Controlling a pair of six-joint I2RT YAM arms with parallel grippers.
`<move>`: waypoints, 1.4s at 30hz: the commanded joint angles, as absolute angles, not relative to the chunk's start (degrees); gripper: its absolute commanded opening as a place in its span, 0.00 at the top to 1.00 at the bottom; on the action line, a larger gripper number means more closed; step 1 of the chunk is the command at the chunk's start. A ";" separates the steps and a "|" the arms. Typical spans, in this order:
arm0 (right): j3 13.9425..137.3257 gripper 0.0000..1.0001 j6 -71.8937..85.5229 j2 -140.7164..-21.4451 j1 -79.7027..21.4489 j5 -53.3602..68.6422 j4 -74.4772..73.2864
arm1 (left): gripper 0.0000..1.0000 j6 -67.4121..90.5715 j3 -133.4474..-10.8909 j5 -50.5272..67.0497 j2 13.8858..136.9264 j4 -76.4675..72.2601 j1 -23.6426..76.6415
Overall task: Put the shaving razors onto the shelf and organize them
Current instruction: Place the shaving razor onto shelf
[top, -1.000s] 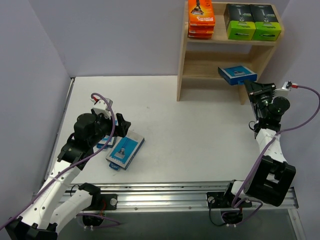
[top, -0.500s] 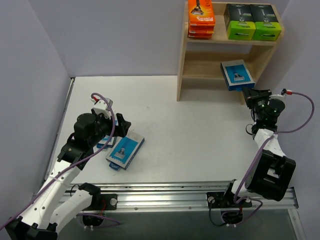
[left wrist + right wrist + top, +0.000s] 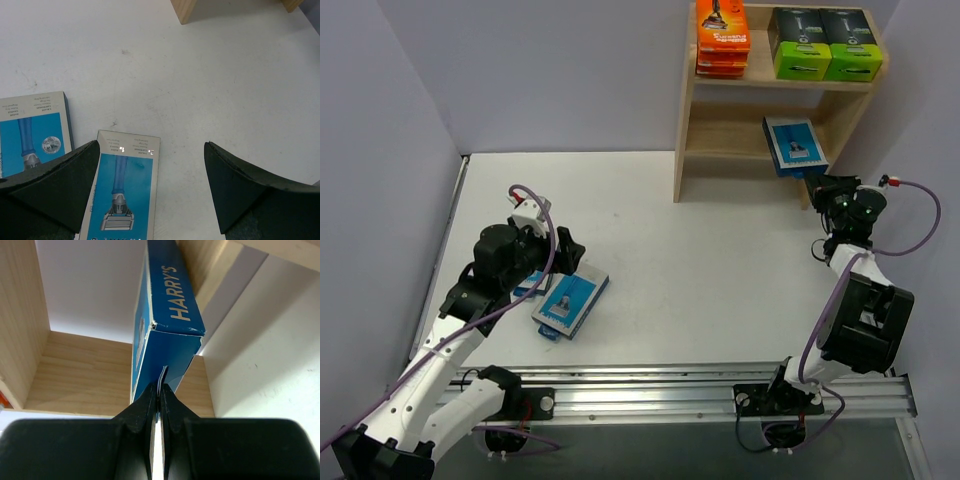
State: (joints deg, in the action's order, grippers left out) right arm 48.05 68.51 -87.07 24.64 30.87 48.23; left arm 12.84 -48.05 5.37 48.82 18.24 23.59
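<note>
The right arm is reaching forward from its base to the wooden shelf (image 3: 691,110), with its wrist raised at the front of the lower tier, close beside the shelf's right side panel. The right gripper (image 3: 159,388) is pinching shut on the end flap of a blue razor pack (image 3: 169,305) marked HARRY'S. It is holding the pack at a slant in the opening between the 2 shelf boards, toward the right. From above, the pack is tilting with its printed face showing. Whether it is touching the lower board cannot be told.

The left arm is bending low over the left part of the white table (image 3: 720,260). The left gripper (image 3: 151,144) is hanging with its fingers spread wide, gripping nothing. It is hovering over 2 more blue packs, one (image 3: 122,192) lying flat right under the fingers and the other (image 3: 33,131) just beside it at the left, partly under a finger.

That is making 3 blue packs in all. On the top tier, 3 orange packs (image 3: 723,40) are sitting in a stack at the left, and 2 black boxes with green ends (image 3: 824,44) are standing side by side at the right.

A purple cable (image 3: 918,222) is looping out from the right wrist. A metal rail (image 3: 650,392) is running along the near edge of the table.
</note>
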 commanded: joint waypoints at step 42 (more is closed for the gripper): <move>65.57 1.00 73.04 -103.18 23.20 27.16 54.76 | 0.06 11.43 -51.50 4.57 51.24 18.37 26.19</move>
State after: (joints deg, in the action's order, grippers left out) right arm 62.85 73.34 -103.02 23.53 26.85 51.46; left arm 12.34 -48.77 4.82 51.24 18.28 25.87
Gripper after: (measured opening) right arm 0.009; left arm 0.941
